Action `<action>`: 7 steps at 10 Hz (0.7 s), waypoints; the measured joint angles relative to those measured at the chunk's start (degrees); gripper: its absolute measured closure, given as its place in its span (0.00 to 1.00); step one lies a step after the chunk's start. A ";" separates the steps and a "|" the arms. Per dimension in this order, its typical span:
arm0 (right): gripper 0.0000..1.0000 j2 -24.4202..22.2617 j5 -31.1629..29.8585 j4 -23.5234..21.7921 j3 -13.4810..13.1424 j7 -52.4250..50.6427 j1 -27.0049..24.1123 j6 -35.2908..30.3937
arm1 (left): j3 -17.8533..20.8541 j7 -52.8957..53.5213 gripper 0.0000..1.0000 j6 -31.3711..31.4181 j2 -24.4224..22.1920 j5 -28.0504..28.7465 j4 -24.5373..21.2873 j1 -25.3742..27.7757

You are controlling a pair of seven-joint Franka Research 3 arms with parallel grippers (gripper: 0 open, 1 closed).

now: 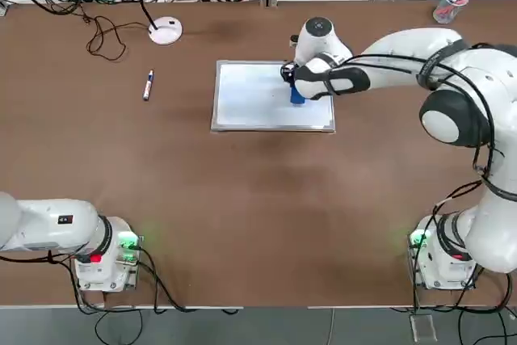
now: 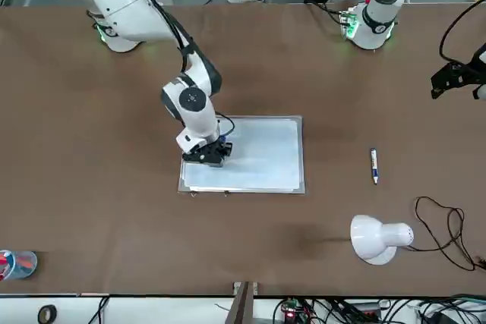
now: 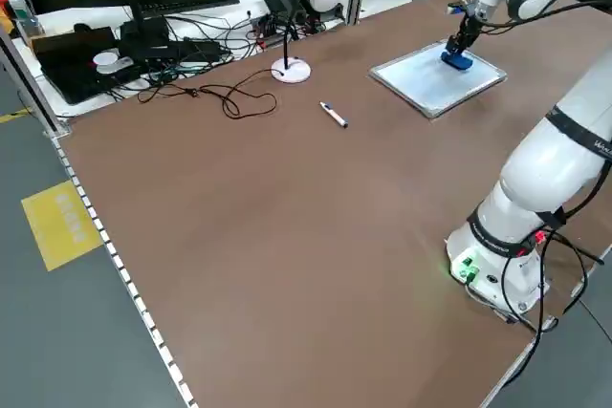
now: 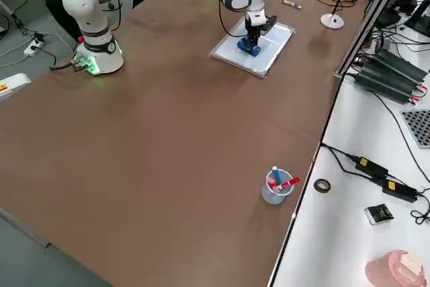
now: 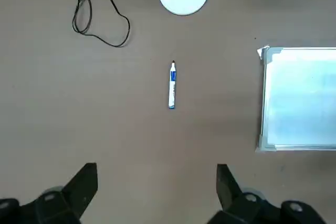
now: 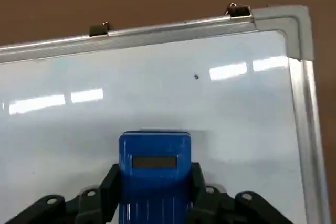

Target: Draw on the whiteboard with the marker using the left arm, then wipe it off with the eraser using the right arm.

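Two arms share the brown surface (image 1: 242, 199); the whiteboard (image 1: 250, 94) lies at its centre looking nearly clean, so wiping seems well along. The right end effector (image 1: 297, 93), reaching down from four o'clock, grips the eraser (image 6: 155, 166) on the board's three o'clock side. The left end effector (image 5: 157, 192) hangs parked with fingers spread, the marker (image 1: 148, 85) lying at the board's nine o'clock.

The whiteboard (image 6: 210, 103) at the middle of the frame is glossy, mirroring the lights, inside a smooth silver metal frame. The eraser (image 6: 155, 174) at the lower middle looks like smooth blue plastic with fine ribs. The brown bench (image 1: 242, 199) is matt; the arms' white shells (image 1: 404, 50) shine softly.
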 joint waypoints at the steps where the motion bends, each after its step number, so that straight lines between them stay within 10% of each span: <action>1: 0.44 0.33 0.00 0.24 -0.09 0.98 0.67 0.66 | 0.00 0.00 0.00 0.00 0.00 0.00 0.00 0.01; 7: 0.44 3.09 -0.17 3.40 -1.66 8.14 6.24 3.04 | 0.02 0.00 0.00 0.00 0.02 0.00 -0.05 0.10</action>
